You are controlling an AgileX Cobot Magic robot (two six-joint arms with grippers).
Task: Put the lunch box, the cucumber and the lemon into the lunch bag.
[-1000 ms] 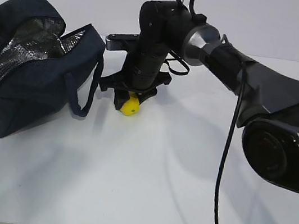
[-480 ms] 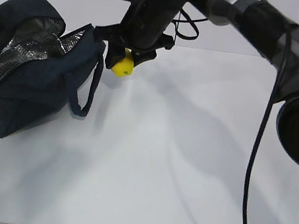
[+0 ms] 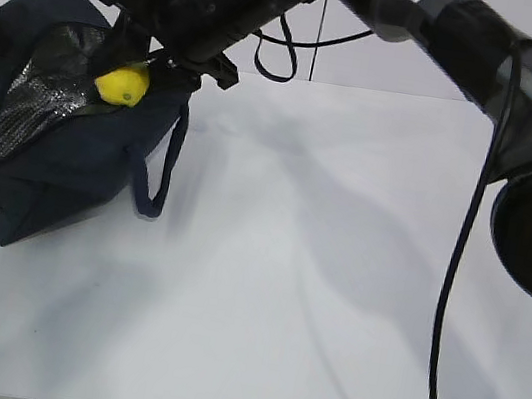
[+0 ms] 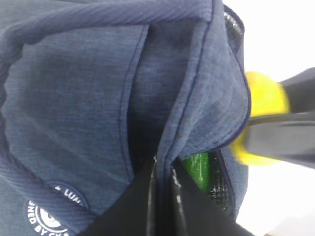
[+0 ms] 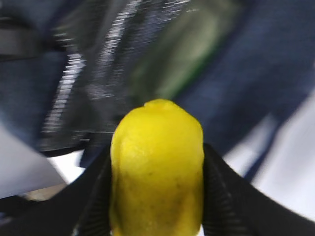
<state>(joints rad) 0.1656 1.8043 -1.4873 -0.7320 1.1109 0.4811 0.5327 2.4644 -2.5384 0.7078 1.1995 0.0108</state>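
Lemon (image 3: 122,86): pinched between right fingers (image 5: 221,191), over lunch bag (image 3: 49,165) opening.
Left fingers (image 4: 162,196): closed on bag's fabric edge.
Bag's badge (image 4: 51,216): partial white lettering, "LUN".
Counter (image 3: 283,283): white.

The lunch bag (image 3: 59,162) is matt navy woven cloth with a crinkled silver foil lining; the lemon (image 5: 156,172) has waxy, faintly dimpled yellow skin; the right gripper (image 3: 137,68) is matt black plastic; the table (image 3: 281,293) is smooth, matt white.
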